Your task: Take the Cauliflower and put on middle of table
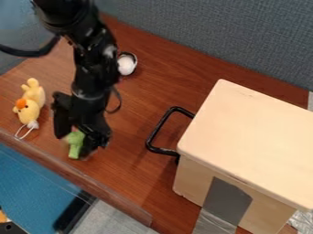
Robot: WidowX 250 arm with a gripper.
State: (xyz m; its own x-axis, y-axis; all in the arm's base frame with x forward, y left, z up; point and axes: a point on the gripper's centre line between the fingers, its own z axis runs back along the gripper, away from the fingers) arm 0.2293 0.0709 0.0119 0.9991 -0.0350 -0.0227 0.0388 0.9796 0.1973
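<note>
Camera view: gripper (74, 145) above the near edge of the wooden surface (139, 103), at lower left. The green piece (74, 140), presumably the cauliflower, lies between the fingers, which stand apart on either side of it, wider than the piece itself. This straddling pose suits a closure from both sides; the grasp appears not yet made. The gripper hangs steeply, an approach that would permit a straight lift. Since the piece lies near the edge, the task calls for carriage inward. The yellow plush toy (30, 103) is well apart at left, and the white object (126, 64) lies beyond, beside the arm (92, 68). At right, the pale box (250, 132) and its black handle (162, 130) bound the likely placing area; a low transfer could strike the handle.
</note>
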